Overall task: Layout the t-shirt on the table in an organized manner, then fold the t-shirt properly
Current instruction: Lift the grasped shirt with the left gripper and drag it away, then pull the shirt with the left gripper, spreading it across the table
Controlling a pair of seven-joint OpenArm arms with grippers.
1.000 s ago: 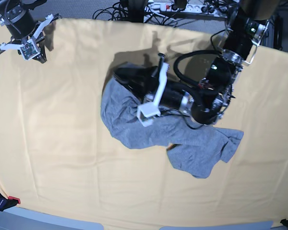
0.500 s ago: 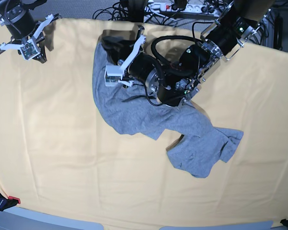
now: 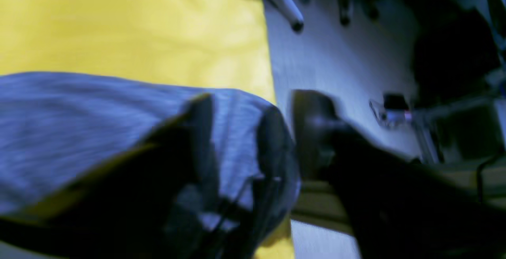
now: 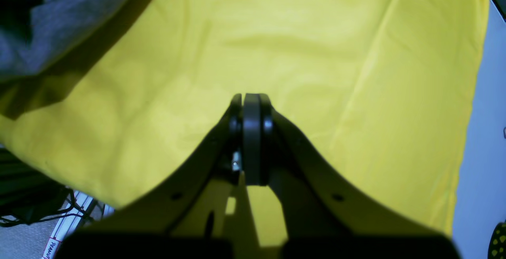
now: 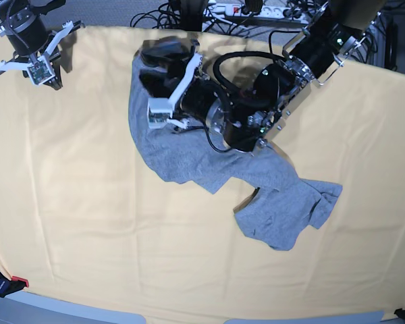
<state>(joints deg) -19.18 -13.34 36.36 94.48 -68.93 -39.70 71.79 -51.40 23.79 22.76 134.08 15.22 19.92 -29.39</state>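
Observation:
The grey t-shirt [image 5: 182,155] lies crumpled in a long diagonal band across the table [image 5: 88,202], from near the far edge down to the right. My left gripper [image 5: 163,57] hovers over its far end, close to the table's far edge. In the blurred left wrist view its fingers [image 3: 316,132] stand apart, with the t-shirt [image 3: 99,124] bunched between and over them. My right gripper [image 5: 50,77] is at the far left corner, away from the shirt. It is shut [image 4: 251,101] on nothing, above bare yellow cloth [image 4: 316,53], and a corner of the t-shirt [image 4: 71,14] shows at upper left.
Cables and a power strip [image 5: 256,10] lie just beyond the table's far edge. A red clamp [image 5: 17,282] sits at the near left corner. Grey floor [image 3: 336,65] shows past the table edge beside my left gripper.
My left arm pulled the shirt's end up toward the far edge, stretching the cloth out. Its fingers, closed before, now stand apart. The right arm has not moved.

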